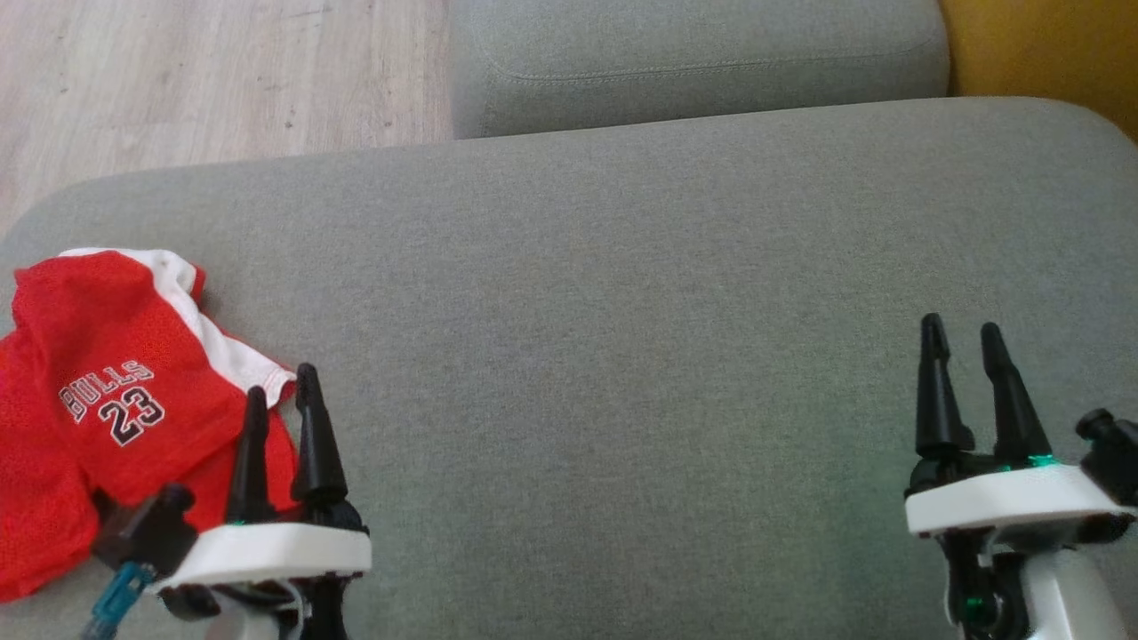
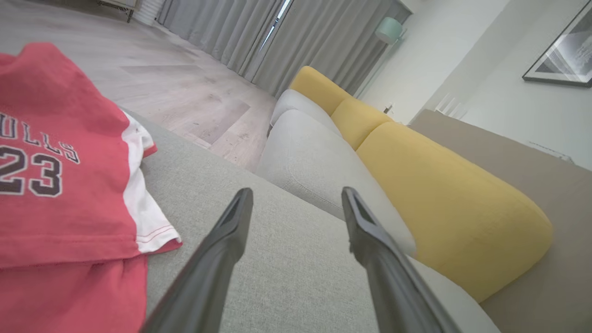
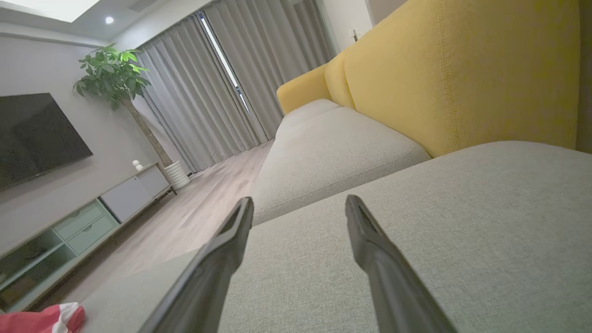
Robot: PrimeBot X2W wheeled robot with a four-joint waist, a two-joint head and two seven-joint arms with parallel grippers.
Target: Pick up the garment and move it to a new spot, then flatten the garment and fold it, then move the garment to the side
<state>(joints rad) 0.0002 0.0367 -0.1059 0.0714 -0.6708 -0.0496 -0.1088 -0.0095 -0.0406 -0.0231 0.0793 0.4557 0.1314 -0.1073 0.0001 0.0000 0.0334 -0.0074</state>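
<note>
The garment [image 1: 107,391] is a red jersey with white trim and "BULLS 23" print, lying rumpled at the left end of the grey sofa seat [image 1: 622,311]. It also shows in the left wrist view [image 2: 60,185] and as a small red patch in the right wrist view [image 3: 41,317]. My left gripper [image 1: 283,384] hovers open at the garment's right edge, its fingers empty. Far to the right, over bare cushion, my right gripper [image 1: 960,331] is open and empty too.
A second grey seat cushion [image 1: 693,62] lies beyond the seat, with yellow back cushions [image 2: 444,199] along the right. Wooden floor [image 1: 204,80] runs past the sofa's left and far edge. A TV unit [image 3: 69,231] and a potted plant [image 3: 115,74] stand across the room.
</note>
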